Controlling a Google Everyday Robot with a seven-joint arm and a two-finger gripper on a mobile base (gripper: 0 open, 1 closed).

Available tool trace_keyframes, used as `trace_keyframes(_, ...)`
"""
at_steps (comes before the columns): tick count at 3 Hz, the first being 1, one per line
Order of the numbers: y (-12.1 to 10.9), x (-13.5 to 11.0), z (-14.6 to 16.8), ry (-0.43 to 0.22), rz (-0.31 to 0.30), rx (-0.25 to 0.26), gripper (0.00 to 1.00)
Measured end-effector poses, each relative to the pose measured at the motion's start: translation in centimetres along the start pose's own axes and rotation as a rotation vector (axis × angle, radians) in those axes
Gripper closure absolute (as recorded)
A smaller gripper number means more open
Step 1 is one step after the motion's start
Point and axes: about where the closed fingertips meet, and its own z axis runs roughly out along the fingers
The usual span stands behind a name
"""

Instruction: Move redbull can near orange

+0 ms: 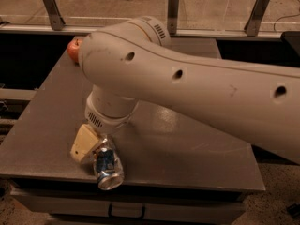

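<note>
The redbull can (108, 165) lies on its side at the front edge of the grey table (187, 149), left of the middle, with its open end towards me. My gripper (86, 146), with a tan part showing, is low over the table right beside the can on its left and touches or nearly touches it. The big white arm (197, 83) reaches in from the right and covers much of the table. No orange shows. It may be behind the arm.
A red apple (73, 49) sits at the table's far left corner, half hidden by the arm. Metal rail posts (173, 6) stand behind the table. The table's front edge is just below the can, with a drawer handle (126, 212) under it.
</note>
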Motion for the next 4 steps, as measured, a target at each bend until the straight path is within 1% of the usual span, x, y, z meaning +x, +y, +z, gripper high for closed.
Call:
trace_keyframes(1, 0.1, 0.0, 0.3, 0.005, 0.010, 0.026, 0.41)
trace_keyframes(2, 0.1, 0.0, 0.5, 0.009, 0.015, 0.042, 0.65)
trace_keyframes(3, -0.3, -1.6, -0.2, -0.020, -0.032, 0.038, 0.87)
trace_keyframes(4, -1.4, -5.5, -2.9, -0.086, -0.178, 0.055, 1.00)
